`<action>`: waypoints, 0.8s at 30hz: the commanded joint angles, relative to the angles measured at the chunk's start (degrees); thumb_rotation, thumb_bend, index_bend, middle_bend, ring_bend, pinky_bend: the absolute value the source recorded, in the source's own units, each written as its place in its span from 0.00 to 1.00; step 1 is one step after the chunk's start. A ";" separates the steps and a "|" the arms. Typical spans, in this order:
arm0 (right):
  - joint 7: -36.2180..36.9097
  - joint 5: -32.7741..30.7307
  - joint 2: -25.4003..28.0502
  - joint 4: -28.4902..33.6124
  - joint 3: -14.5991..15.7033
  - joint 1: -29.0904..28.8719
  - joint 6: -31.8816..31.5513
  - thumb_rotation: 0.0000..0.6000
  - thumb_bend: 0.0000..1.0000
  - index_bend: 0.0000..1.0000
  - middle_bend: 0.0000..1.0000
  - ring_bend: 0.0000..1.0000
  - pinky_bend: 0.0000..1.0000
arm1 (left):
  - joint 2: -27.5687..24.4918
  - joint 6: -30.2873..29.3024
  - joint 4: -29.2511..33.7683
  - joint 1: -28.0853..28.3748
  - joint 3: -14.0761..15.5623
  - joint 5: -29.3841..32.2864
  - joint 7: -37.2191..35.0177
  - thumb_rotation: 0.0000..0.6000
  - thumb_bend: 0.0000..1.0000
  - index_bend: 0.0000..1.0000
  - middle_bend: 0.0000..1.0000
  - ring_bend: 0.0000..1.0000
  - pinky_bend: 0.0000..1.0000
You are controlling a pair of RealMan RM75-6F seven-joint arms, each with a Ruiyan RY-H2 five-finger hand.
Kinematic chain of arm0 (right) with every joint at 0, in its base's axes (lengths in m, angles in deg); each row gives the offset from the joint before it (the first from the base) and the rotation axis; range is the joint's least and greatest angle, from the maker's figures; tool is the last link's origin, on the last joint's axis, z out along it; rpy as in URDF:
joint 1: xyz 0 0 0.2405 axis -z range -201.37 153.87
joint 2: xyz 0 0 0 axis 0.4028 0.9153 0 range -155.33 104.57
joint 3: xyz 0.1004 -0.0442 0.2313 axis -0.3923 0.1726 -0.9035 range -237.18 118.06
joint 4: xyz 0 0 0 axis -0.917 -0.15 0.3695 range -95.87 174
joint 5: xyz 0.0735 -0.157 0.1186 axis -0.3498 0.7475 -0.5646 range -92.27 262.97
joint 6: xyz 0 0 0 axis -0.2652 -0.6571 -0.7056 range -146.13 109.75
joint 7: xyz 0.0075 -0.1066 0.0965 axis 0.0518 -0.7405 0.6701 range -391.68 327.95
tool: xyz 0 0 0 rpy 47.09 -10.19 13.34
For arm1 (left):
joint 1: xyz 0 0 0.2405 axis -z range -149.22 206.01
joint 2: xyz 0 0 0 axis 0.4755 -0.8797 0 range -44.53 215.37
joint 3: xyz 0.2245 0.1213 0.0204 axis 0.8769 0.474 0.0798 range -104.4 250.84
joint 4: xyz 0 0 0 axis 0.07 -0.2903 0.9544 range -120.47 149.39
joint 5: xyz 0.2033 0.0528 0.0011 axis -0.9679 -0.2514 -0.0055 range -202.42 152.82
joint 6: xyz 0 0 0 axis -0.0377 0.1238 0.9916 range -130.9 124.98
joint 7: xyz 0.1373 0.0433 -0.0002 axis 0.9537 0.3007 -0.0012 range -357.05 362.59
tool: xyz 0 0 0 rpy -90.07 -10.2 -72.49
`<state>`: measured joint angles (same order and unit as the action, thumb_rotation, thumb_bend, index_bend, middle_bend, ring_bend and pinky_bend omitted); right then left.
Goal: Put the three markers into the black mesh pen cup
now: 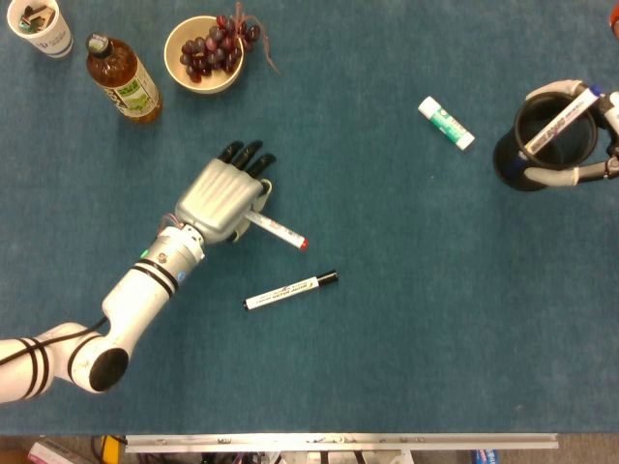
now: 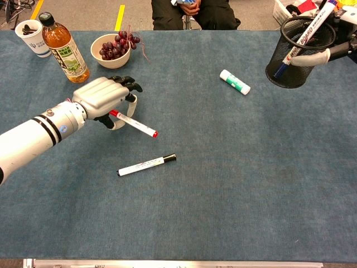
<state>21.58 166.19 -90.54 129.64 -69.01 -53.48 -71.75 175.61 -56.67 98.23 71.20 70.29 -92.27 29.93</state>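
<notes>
Red-capped marker (image 1: pixel 276 229) pinched in left hand (image 1: pixel 224 198), long axis slanting, tail end pointing toward cup side. Black-capped marker (image 1: pixel 290 290) lies loose on table (image 1: pixel 387 319), just below hand. Third marker (image 1: pixel 561 118) stands in black mesh pen cup (image 1: pixel 542 140), far across table, right hand (image 2: pixel 321 53) curled around cup rim. Long carry across for left hand, likely.
</notes>
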 commanded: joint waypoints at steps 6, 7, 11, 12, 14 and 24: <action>-2.32 1.16 -0.86 1.79 0.28 -1.87 1.70 1.00 0.31 0.48 0.43 0.34 0.43 | -4.53 -5.99 3.09 -1.58 -2.29 -3.90 -2.35 1.00 0.31 0.56 0.15 0.05 0.12; -2.76 1.13 -1.10 2.18 0.22 -2.24 2.02 1.00 0.31 0.48 0.43 0.34 0.43 | -5.30 -7.02 3.56 -1.91 -2.66 -4.43 -2.79 1.00 0.31 0.56 0.15 0.05 0.12; -4.79 0.99 -2.16 3.12 0.03 -3.54 3.03 1.00 0.31 0.48 0.43 0.34 0.43 | -8.05 -9.40 5.68 -2.95 -3.52 -6.06 -4.94 1.00 0.31 0.56 0.15 0.05 0.12; -5.57 0.88 -2.58 3.37 -0.03 -3.93 3.29 1.00 0.31 0.48 0.43 0.34 0.43 | -8.95 -9.90 6.58 -3.28 -3.78 -6.45 -6.05 1.00 0.31 0.56 0.15 0.05 0.12; -6.61 0.58 -3.28 3.75 -0.13 -4.49 3.71 1.00 0.31 0.48 0.43 0.34 0.43 | -10.29 -10.32 7.99 -3.72 -4.15 -6.72 -7.63 1.00 0.31 0.56 0.15 0.05 0.12; -12.38 -1.38 -7.77 3.86 -0.01 -6.90 5.79 1.00 0.32 0.48 0.43 0.34 0.43 | -16.50 -9.97 15.56 -5.17 -5.45 -7.17 -15.28 1.00 0.31 0.56 0.15 0.05 0.12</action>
<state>9.63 165.11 -97.89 133.57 -69.03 -60.09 -66.18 160.27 -67.11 112.37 66.36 65.24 -99.69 16.13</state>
